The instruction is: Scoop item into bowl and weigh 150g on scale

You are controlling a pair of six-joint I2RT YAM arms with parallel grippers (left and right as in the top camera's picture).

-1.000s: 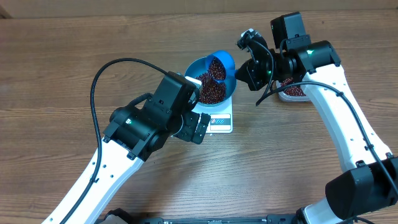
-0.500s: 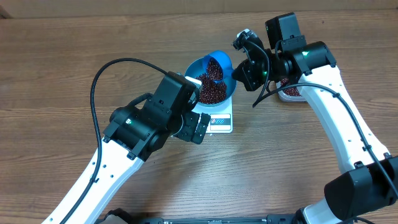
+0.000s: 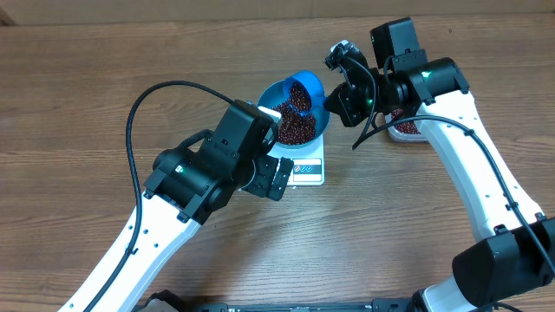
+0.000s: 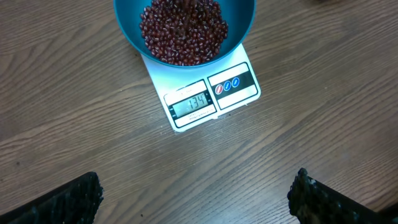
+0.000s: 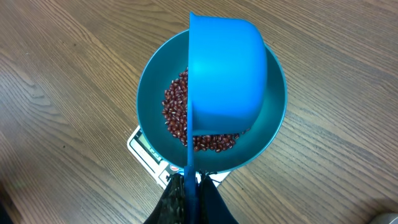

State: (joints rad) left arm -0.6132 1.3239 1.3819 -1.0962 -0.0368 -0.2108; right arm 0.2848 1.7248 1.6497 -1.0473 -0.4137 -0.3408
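Beans (image 4: 183, 31) lie heaped in the blue bowl (image 4: 244, 25), which sits on the far part of the white scale (image 4: 211, 104) at mid-table; the scale's near-edge display reads 134. Tipped on its side just above the bowl is a small blue scoop (image 5: 227, 74) with beans in it, its handle clamped in the closed right gripper (image 5: 188, 190). The left gripper (image 4: 196, 186) hangs on the near side of the scale, fingers spread wide and empty, and a clear tub (image 3: 406, 128) of beans stands right of the bowl.
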